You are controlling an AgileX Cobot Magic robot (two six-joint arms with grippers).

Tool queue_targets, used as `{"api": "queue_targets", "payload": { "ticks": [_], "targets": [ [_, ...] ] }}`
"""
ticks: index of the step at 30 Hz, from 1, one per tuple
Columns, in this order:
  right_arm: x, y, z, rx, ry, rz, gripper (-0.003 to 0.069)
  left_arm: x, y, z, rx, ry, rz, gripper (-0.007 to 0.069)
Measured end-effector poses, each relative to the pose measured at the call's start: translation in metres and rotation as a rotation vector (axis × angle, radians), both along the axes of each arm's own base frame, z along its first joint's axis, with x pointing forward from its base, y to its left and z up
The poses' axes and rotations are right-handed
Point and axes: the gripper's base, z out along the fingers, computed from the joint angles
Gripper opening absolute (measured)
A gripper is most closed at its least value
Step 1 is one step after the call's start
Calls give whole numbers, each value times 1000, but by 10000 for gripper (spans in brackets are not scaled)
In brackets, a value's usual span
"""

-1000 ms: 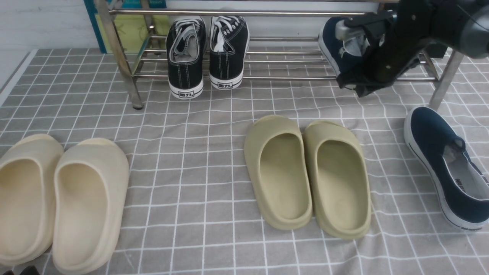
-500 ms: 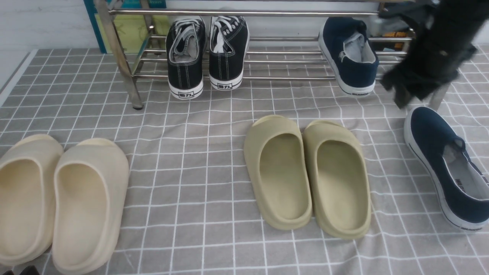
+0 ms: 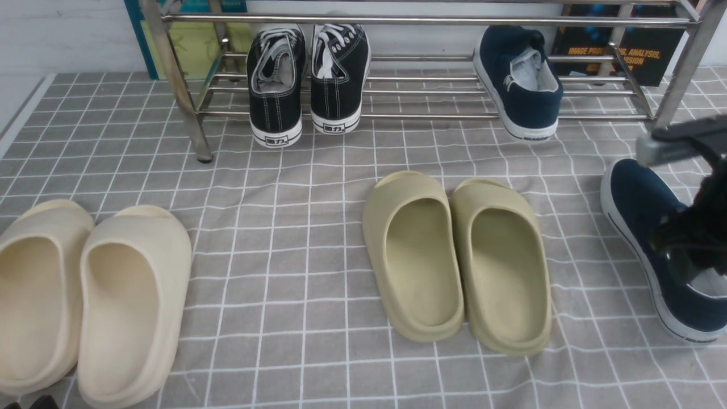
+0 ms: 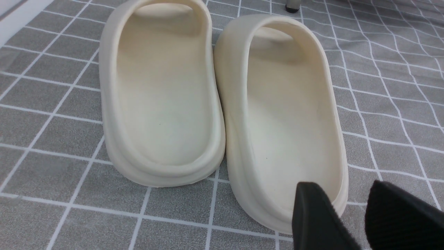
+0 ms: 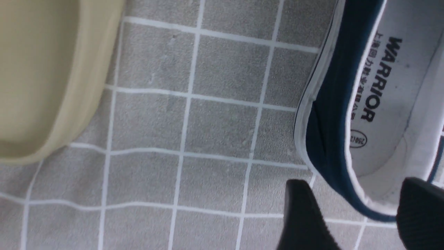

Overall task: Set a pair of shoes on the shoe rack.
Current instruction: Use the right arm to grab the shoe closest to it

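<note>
Now that my right fingers (image 5: pixel 301 222) have released and stand spread to either side of the heel of the second navy shoe (image 5: pixel 329 121), gripping nothing, half the job is done: the first navy shoe (image 3: pixel 519 85) rests on the shoe rack (image 3: pixel 426 116), right of the black sneakers (image 3: pixel 276 85). The second lies on the worktop near the rack's right leg. My left fingers (image 4: pixel 315 218) hang parted, empty, above the cream slides (image 4: pixel 277 104).

A grey cloth with white grid lines (image 3: pixel 284 170) covers the surface. Two cream foam slides (image 3: pixel 130 301) lie side by side at the near left, and two olive foam slides (image 3: pixel 414 255) lie touching near the centre. Black lace-up sneakers (image 3: pixel 278 85) stand far, left of centre, heels nearest. A dark book (image 3: pixel 619 51) stands at the far right.
</note>
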Motion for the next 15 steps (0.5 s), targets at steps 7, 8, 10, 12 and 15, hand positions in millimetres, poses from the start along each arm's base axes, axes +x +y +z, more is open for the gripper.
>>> {"api": "queue_targets", "payload": {
  "ticks": [7,8,10,12,15],
  "targets": [
    [19,-5,-42,-20,-12,-2,384,0,0,0,0,0,0,239],
    [22,-4,-47,-21,-9,0,374,0,0,0,0,0,0,239],
    [26,-4,-57,-21,5,1,336,0,0,0,0,0,0,239],
    [28,-4,-64,-27,23,4,263,0,0,0,0,0,0,239],
    [27,-5,-62,-35,22,8,127,0,0,0,0,0,0,239]
  ]
}}
